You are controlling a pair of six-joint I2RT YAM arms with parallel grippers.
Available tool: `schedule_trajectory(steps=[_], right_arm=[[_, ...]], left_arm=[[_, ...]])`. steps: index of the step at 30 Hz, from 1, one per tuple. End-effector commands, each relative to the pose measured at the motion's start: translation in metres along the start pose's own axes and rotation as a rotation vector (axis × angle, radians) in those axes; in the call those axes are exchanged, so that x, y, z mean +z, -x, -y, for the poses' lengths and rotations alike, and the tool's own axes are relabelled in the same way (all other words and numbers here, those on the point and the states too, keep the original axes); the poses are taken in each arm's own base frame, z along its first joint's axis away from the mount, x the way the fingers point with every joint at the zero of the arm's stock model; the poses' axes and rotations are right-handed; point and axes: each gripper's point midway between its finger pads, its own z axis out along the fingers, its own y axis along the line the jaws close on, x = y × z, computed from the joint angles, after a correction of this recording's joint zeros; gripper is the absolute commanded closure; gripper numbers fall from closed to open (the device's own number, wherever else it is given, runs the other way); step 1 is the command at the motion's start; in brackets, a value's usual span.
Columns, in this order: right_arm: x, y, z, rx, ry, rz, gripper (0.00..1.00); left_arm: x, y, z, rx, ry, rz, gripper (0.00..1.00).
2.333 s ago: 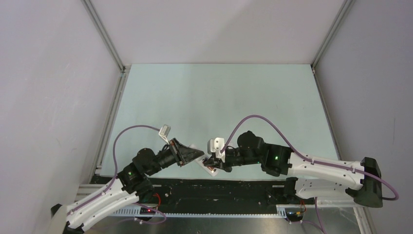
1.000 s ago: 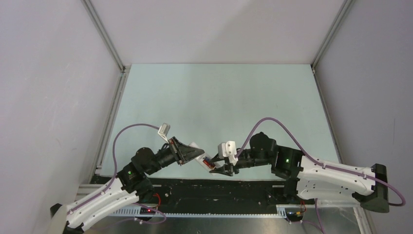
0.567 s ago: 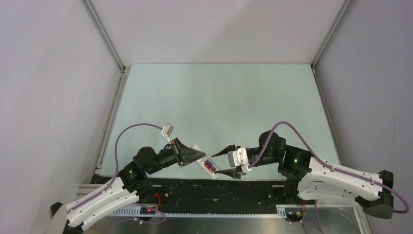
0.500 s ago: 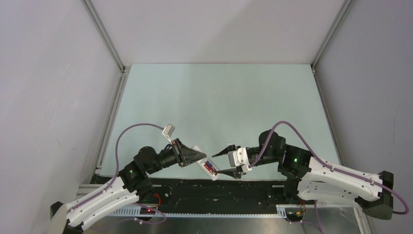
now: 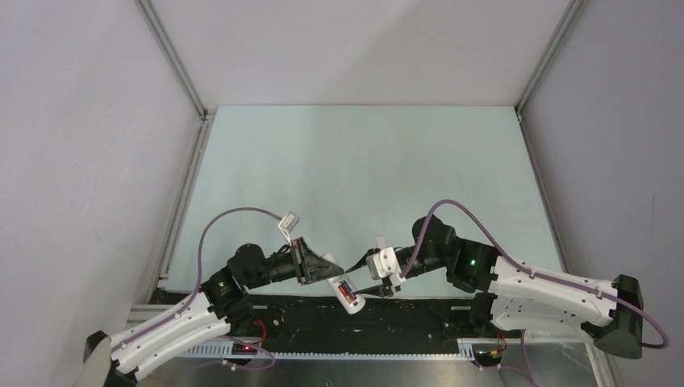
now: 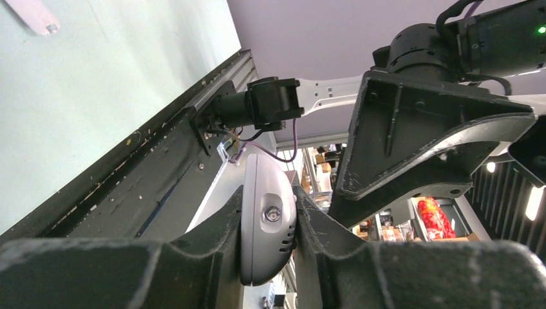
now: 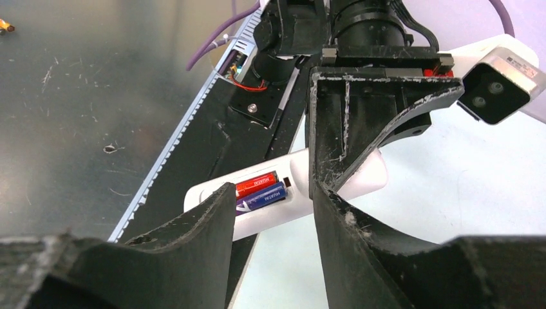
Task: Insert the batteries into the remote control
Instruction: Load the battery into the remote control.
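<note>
My left gripper [image 5: 325, 272] is shut on one end of the white remote control [image 5: 348, 293], holding it well above the table's near edge with the battery bay facing up. In the left wrist view the remote control's rounded end [image 6: 267, 226] is squeezed between both fingers. The batteries, one red [image 7: 256, 183] and one dark blue [image 7: 261, 196], lie side by side in the bay of the remote control [image 7: 286, 209]. My right gripper [image 7: 270, 193] stands open just short of the bay, one finger on each side of it, holding nothing. From above, the right gripper [image 5: 369, 280] sits right beside the remote.
A black strip and toothed rail [image 7: 187, 138] run along the table's near edge under the remote. The pale green table top [image 5: 363, 169] stretches behind both arms. Purple cables [image 5: 234, 218] loop above each wrist. A small pale object [image 6: 35, 14] lies on the table farther off.
My right gripper drew back from the remote and opened, then came in beside it again. My left gripper carried the remote toward the near edge.
</note>
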Motion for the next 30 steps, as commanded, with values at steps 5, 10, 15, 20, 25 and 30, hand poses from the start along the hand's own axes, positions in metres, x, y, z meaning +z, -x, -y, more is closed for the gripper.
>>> schedule_trajectory(steps=[5, 10, 15, 20, 25, 30], right_arm=[[0.009, 0.019, 0.001, -0.021, 0.011, 0.080, 0.52], [0.016, 0.016, -0.003, -0.012, 0.036, 0.076, 0.52], [0.022, 0.013, -0.003, -0.005, 0.037, 0.068, 0.58], [0.024, 0.010, -0.004, 0.001, 0.045, 0.063, 0.62], [0.025, 0.006, -0.005, 0.006, 0.052, 0.051, 0.64], [0.026, -0.001, -0.005, 0.018, 0.055, 0.028, 0.64]], left_arm=[[-0.002, -0.008, 0.007, 0.034, -0.052, -0.042, 1.00], [-0.002, -0.008, 0.009, 0.039, -0.057, -0.044, 1.00], [-0.003, -0.008, 0.011, 0.040, -0.062, -0.046, 1.00], [-0.003, -0.008, 0.011, 0.041, -0.065, -0.046, 1.00], [-0.003, -0.008, 0.012, 0.039, -0.066, -0.043, 1.00], [-0.004, -0.007, 0.013, 0.041, -0.071, -0.043, 1.00]])
